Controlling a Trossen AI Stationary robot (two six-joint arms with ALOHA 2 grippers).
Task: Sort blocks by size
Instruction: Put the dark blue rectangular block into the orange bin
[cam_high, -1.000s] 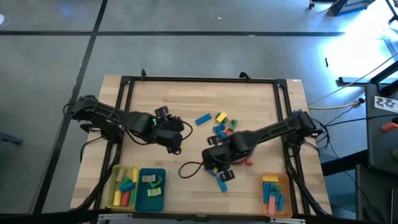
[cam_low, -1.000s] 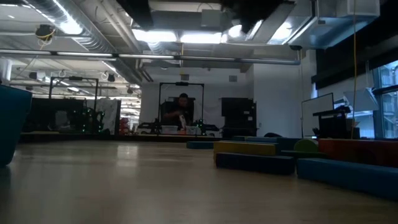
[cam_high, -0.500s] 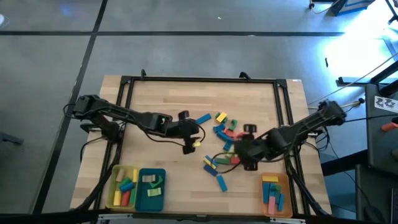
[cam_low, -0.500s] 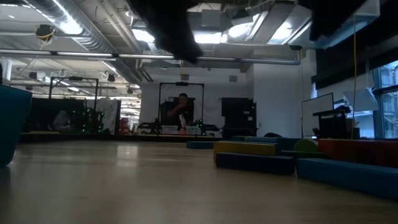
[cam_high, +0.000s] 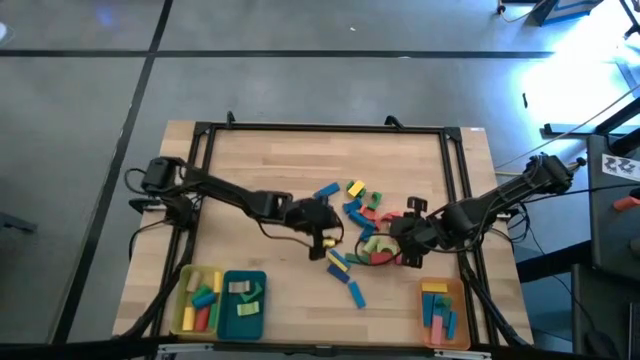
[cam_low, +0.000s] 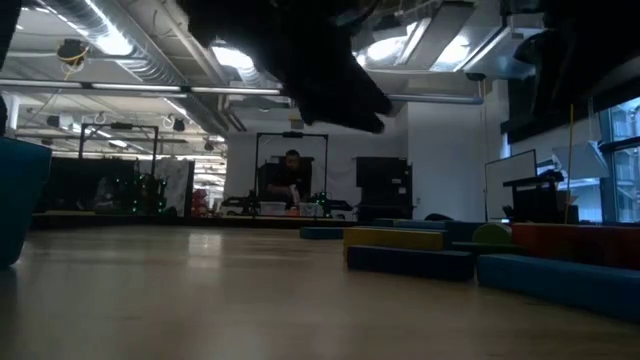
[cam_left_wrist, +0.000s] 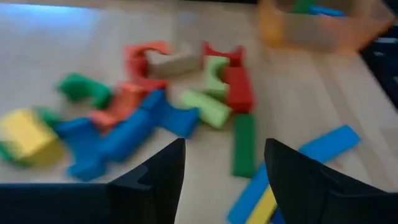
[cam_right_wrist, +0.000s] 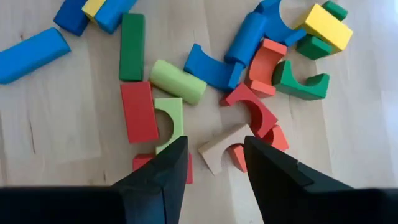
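High view is showing the left pincer (cam_high: 327, 243) hanging open and empty at the left edge of the loose blocks (cam_high: 358, 215), likely choosing 1. To its lower left, the yellow tray (cam_high: 181, 318) and teal tray (cam_high: 226, 310) are holding several blocks each. Right of the pile, the right pincer (cam_high: 403, 251) is hovering parted, gripping nothing; below it, the orange tray (cam_high: 463, 320) is carrying more.
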